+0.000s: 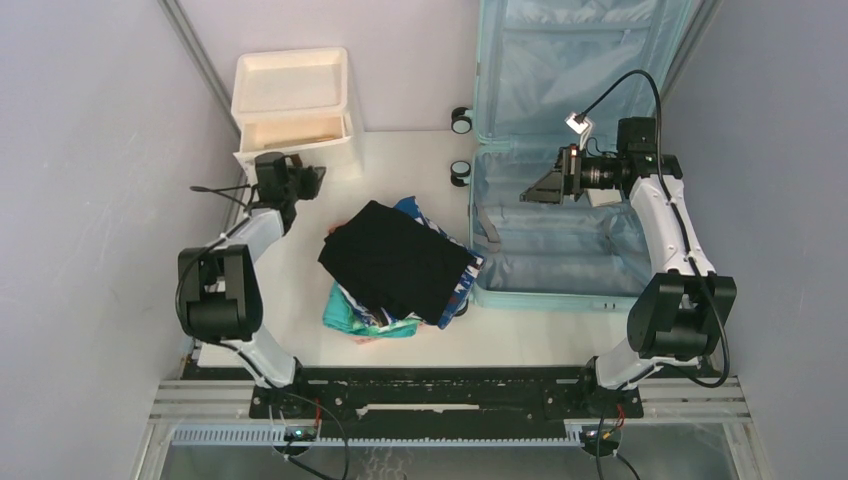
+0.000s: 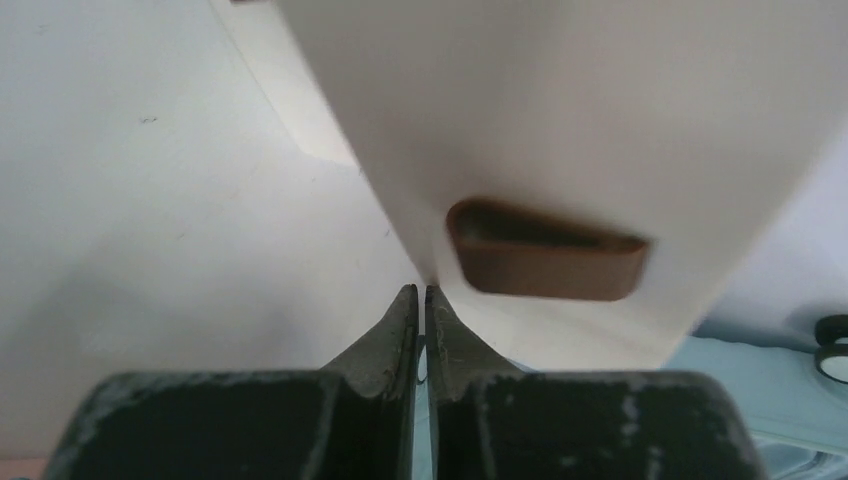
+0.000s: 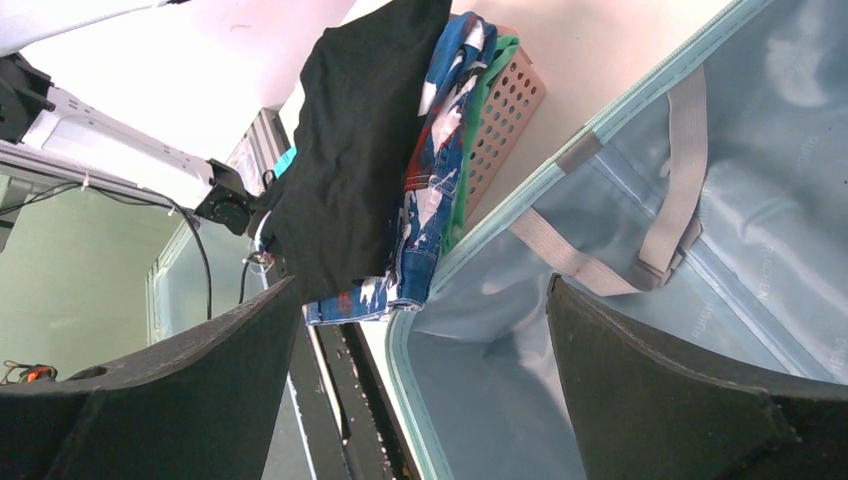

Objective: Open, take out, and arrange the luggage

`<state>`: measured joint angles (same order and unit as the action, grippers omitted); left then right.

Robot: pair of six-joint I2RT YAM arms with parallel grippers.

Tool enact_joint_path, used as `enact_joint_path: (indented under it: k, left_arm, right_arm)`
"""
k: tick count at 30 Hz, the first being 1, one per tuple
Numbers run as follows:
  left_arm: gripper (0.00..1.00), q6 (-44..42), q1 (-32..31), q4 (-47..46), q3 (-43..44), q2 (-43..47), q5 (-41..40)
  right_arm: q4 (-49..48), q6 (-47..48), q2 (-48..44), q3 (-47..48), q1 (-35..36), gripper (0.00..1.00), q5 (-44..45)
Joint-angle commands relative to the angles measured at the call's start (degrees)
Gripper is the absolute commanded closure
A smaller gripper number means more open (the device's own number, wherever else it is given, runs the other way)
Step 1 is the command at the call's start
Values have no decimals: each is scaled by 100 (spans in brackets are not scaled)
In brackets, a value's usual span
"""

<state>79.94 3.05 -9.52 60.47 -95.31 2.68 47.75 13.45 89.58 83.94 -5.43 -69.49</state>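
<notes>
The pale blue luggage [image 1: 560, 255] lies open at the right, its lid [image 1: 580, 70] leaning on the back wall. Its lower half shows light blue lining [image 3: 700, 300], grey straps [image 3: 680, 170] and a white item. My right gripper [image 1: 535, 192] hovers over that half, open and empty [image 3: 422, 285]. A pile of clothes topped by a black garment [image 1: 400, 260] lies left of the luggage, on a pink basket [image 3: 505, 110]. My left gripper [image 1: 315, 178] is shut and empty, its tips [image 2: 421, 292] at the lower corner of the white drawer box [image 2: 560, 120].
The white drawer box [image 1: 295, 110] stands at the back left, its top drawer pulled out; a brown handle recess [image 2: 545, 250] shows just right of my left tips. Two luggage wheels [image 1: 461, 120] face the table's middle. Grey walls close in on both sides.
</notes>
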Motion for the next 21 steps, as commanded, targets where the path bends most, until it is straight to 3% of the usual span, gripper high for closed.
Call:
enact_joint_path:
  k: [1,7,14,21]
  left_arm:
    - [89,17,148,-555,854,-381,8]
    - [89,-120,161,-457,923,-364,-33]
    - [100,-297,285,680,47,495,-1278]
    - [100,-643,699,886,-299,524,-1080]
  right_arm:
    - [-68,122,-116,61,-78,0,-117]
    - [-64,127,-76,78,-116,0,-126]
    - [-64,131,-51,97,-158,0,-135]
    - [-56,114,37,154,-160,0,-178]
